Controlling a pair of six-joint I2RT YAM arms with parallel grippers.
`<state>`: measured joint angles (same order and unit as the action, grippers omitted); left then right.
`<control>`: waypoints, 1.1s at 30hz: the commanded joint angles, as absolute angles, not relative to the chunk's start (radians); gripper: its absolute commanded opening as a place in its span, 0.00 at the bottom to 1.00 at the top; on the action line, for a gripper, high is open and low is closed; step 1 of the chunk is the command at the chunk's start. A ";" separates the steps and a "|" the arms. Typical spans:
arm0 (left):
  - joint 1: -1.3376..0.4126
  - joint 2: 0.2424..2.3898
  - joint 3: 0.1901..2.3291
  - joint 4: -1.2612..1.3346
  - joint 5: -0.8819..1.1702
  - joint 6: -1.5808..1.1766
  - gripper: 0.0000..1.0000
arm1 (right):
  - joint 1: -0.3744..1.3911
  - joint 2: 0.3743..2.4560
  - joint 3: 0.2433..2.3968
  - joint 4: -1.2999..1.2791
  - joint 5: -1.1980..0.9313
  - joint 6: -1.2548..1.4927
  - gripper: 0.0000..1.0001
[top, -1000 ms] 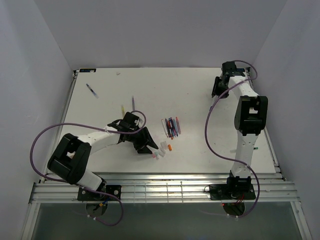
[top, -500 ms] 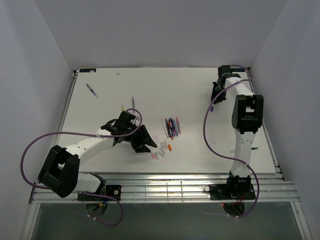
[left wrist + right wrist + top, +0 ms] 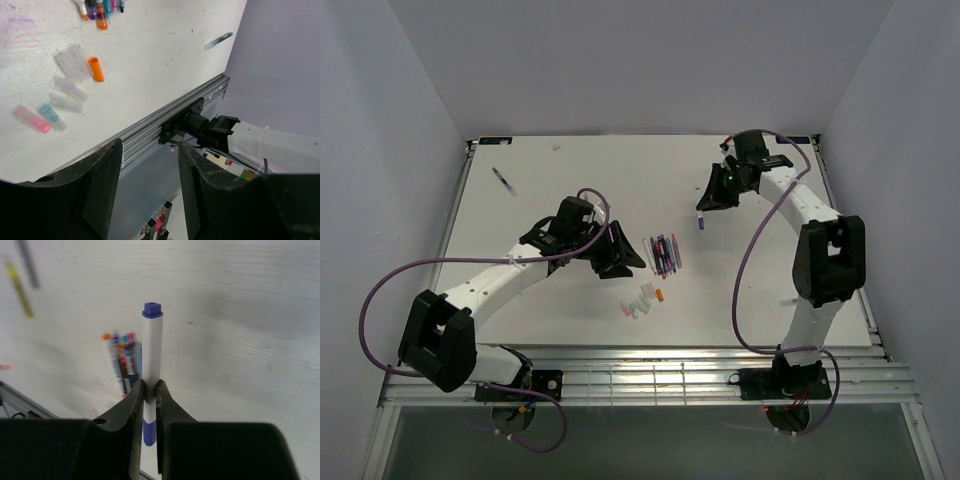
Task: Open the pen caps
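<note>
The right jaws are clamped on a pen (image 3: 151, 365), whose long axis runs straight out past their tips. Its barrel is smooth, white and round, with a squarish purple end foremost. It hangs over the white surface (image 3: 570, 170), to the right of the bundled pens (image 3: 663, 254), which lie side by side pointing roughly away from the bases. Loose caps (image 3: 642, 300), short plastic tubes in clear, pink and orange, lie just nearer. The left jaws stand apart, empty, beside the bundle.

Loose caps (image 3: 640, 302) near bundled pens (image 3: 663, 254); another pen (image 3: 151, 355) gripped.
</note>
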<state>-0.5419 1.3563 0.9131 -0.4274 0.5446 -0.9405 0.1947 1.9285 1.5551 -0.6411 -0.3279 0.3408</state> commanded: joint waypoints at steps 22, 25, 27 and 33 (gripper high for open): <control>-0.687 1.468 1.046 -0.319 0.468 -1.011 0.57 | 0.535 1.594 1.230 -0.345 -0.580 0.673 0.08; -0.690 1.470 1.040 -0.321 0.459 -1.017 0.57 | 0.546 1.592 1.221 -0.328 -0.594 0.693 0.08; -0.692 1.470 1.037 -0.322 0.456 -1.020 0.53 | 0.551 1.594 1.221 -0.328 -0.595 0.696 0.08; -0.692 1.466 1.029 -0.334 0.440 -1.023 0.35 | 0.564 1.597 1.215 -0.324 -0.607 0.709 0.08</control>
<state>-0.6857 1.4796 1.0210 -0.3355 0.4587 -1.0256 0.5529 1.6165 1.2266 -0.3611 -0.5789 0.6907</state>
